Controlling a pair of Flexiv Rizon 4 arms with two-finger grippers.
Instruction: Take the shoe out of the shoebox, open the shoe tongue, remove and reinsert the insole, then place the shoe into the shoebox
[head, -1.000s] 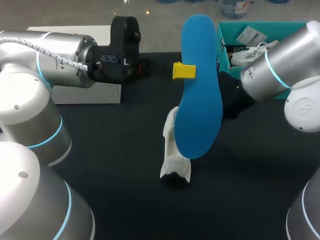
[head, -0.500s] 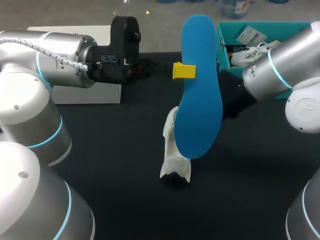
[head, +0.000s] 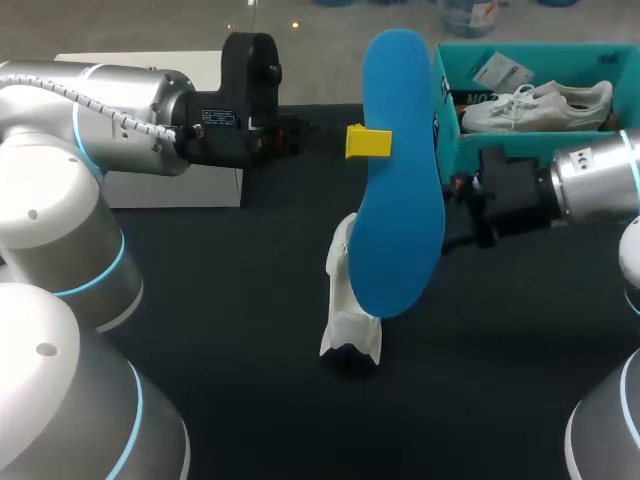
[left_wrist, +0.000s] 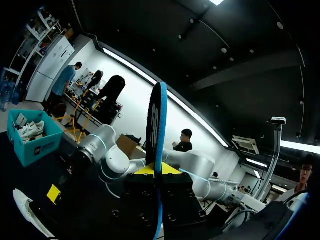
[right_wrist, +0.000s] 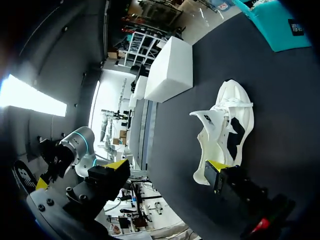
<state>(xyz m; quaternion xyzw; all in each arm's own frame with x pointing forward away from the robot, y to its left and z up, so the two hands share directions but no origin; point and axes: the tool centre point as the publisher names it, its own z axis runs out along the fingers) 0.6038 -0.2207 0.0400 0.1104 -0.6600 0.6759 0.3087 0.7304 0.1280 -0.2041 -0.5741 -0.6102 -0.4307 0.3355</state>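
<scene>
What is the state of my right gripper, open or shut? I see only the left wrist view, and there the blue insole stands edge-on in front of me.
Observer: Open. In the right wrist view the right gripper has its yellow fingertips wide apart, gripping nothing.
Operator: Good. The left gripper holds the blue insole. Is the shoe ready to take it?
Observer: The white shoe lies on the table ahead of the right gripper, its tongue folded out and its dark inside showing.
Operator: What else is on the table?
Observer: A white box stands at the far left side, seen in the head view.
</scene>
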